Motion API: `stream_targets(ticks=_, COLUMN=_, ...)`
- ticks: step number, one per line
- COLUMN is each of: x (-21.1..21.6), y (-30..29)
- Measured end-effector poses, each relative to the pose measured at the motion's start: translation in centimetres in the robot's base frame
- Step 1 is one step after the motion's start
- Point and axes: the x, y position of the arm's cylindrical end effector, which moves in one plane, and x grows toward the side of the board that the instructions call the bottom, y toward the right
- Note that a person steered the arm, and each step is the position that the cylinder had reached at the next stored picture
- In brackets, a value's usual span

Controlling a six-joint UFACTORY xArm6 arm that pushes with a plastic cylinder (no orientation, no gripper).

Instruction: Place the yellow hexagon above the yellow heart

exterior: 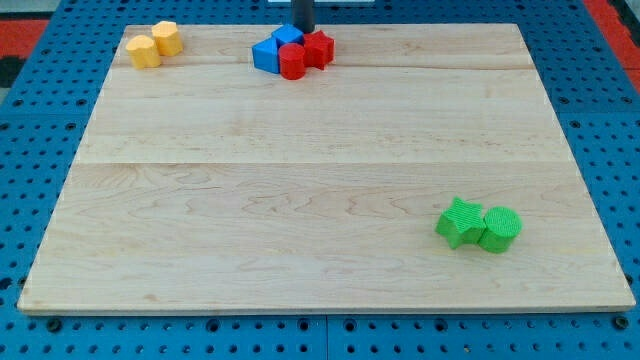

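My tip [303, 31] rests bare behind the blue and red cluster [292, 52], holding nothing; well to its left the yellow hexagon [166, 38] touches the yellow heart [143, 51] (diagonally above-right), so little remains

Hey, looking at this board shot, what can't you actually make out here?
- My tip: camera view; its very end seems hidden behind the blue blocks, so contact is unclear.
- Rod above: cut off by the view's top edge.
- Two yellow blocks: too small to tell hexagon from heart.
- Blue shapes: partly covered by the red blocks.
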Motion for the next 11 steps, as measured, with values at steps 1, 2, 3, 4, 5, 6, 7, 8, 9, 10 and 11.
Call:
stream_targets(ticks=1, x=0.1, y=-1.3)
stream_targets(ticks=2, x=0.0, y=-3.4)
stream_targets(ticks=3, x=0.0, y=-5.2)
stream_targets(ticks=4, x=-0.1, y=-9.2)
stream_targets(ticks=5, x=-0.2, y=-10.2)
stream_targets(ticks=6, x=-0.2, y=-11.7)
stream_targets(ticks=7, x=-0.1, y=-13.7)
stream_targets(ticks=8, x=-0.2, y=-16.3)
stream_targets(ticks=9, x=-0.1, y=-19.7)
stream_targets(ticks=10, x=-0.1, y=-24.2)
stream_targets(ticks=11, x=-0.1, y=-27.1)
